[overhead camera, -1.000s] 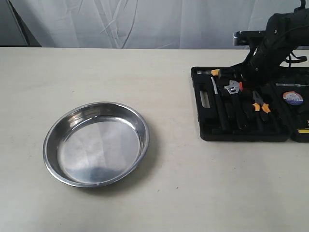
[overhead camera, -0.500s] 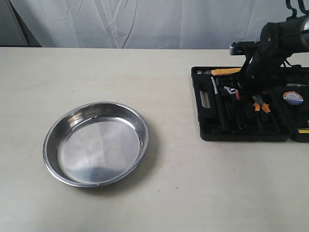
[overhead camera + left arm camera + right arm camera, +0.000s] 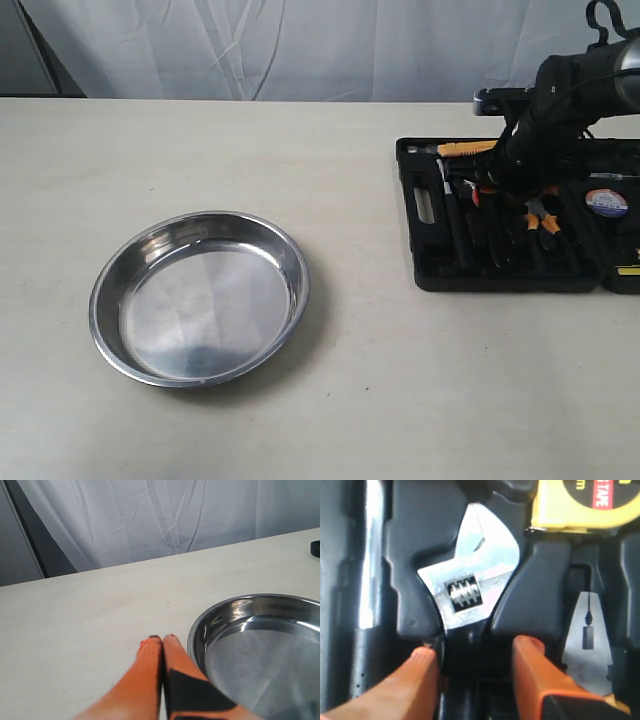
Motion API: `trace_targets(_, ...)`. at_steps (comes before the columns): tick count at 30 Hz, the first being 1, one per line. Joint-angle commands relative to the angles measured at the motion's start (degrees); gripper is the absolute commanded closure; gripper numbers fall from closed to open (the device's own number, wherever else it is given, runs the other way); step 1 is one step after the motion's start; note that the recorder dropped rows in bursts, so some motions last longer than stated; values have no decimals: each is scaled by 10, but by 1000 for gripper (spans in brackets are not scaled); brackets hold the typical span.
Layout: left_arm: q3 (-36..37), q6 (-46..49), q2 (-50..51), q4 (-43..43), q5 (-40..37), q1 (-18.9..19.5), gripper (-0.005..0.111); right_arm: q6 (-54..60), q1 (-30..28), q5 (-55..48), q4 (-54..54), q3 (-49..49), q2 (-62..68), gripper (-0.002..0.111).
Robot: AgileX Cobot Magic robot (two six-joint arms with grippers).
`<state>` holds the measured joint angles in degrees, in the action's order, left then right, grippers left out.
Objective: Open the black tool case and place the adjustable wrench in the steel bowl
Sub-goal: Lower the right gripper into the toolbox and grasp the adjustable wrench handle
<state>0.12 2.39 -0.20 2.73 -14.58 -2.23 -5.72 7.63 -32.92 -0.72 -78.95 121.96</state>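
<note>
Grasping step: the right claw (image 3: 477, 655), parted and empty, straddles the adjustable wrench (image 3: 470, 582) at its handle; next it should close, then carry toward nine o'clock.

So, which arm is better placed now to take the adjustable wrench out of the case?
The right. The right gripper is open inside the black tool case, its fingers on either side of the adjustable wrench. The left gripper is shut, over the table beside the steel bowl.
</note>
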Motion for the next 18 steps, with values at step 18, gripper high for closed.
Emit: trace_targets(18,-1,-2,2,-1,9,-2,106,13,-2,3,7,-2,13,108)
